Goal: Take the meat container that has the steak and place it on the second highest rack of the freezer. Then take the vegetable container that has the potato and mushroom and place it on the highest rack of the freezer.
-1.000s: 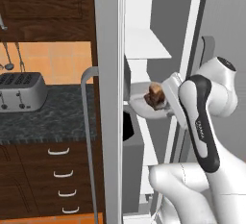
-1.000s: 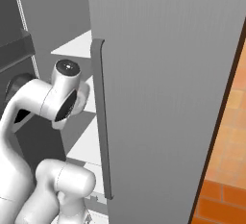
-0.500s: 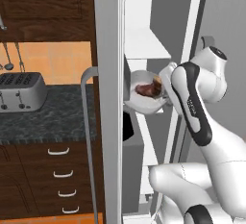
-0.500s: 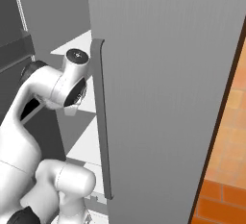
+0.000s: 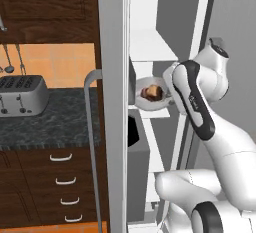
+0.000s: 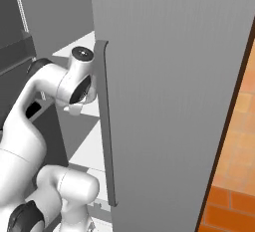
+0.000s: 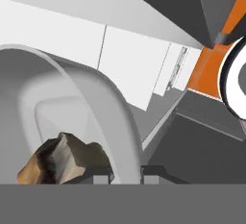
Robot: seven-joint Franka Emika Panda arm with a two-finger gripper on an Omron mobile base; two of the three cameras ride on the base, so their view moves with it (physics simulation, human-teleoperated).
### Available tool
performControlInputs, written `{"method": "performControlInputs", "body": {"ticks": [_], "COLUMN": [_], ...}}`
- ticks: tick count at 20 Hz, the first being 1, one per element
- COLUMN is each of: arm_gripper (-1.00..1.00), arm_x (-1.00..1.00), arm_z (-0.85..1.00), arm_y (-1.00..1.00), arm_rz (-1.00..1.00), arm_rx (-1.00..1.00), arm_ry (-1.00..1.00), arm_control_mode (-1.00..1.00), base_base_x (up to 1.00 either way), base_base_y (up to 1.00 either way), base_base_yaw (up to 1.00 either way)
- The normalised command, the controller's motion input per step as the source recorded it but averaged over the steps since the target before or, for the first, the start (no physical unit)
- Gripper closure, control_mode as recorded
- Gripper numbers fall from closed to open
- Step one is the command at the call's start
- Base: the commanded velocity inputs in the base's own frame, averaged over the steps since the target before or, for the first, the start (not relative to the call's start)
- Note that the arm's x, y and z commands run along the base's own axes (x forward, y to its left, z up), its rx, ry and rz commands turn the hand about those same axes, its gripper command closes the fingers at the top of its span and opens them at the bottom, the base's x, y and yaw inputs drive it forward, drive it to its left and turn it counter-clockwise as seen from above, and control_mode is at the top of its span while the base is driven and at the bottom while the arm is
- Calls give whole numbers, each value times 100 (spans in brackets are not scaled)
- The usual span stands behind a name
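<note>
The meat container (image 5: 149,105), a white bowl, hangs inside the open freezer (image 5: 192,22) with the steak (image 5: 152,93) in it. It is level with the second highest rack (image 5: 156,113), just over that shelf; whether it touches I cannot tell. The highest rack (image 5: 152,47) above it is bare. In the hand view my gripper (image 7: 126,172) is shut on the container's rim (image 7: 113,117), one fingertip on each side, and the steak (image 7: 62,163) lies just inside. The vegetable container is out of view.
The grey freezer door (image 6: 174,76) with its long handle (image 6: 106,126) stands open on the left of my arm. On the left are a toaster (image 5: 22,94), a dark counter (image 5: 50,122) and drawers (image 5: 65,182). A grey bin (image 5: 137,177) sits below the container.
My arm has lifted the meat container and carried it left, deeper into the freezer, from below shelf level up to the second highest rack. The gripper has stayed on the rim.
</note>
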Motion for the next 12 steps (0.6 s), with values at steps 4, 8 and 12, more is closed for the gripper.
{"method": "performControlInputs", "body": {"ticks": [4, 8, 12], "arm_gripper": [100, 100, 100], "arm_x": [59, 70, 48], "arm_z": [-33, -36, -52], "arm_y": [-3, -4, -17], "arm_rz": [-8, -8, -5], "arm_rx": [0, 0, 0], "arm_ry": [1, 4, 13], "arm_control_mode": [-100, -100, -100], "base_base_x": [0, 0, 0], "base_base_y": [0, 0, 0], "base_base_yaw": [0, 0, 0]}}
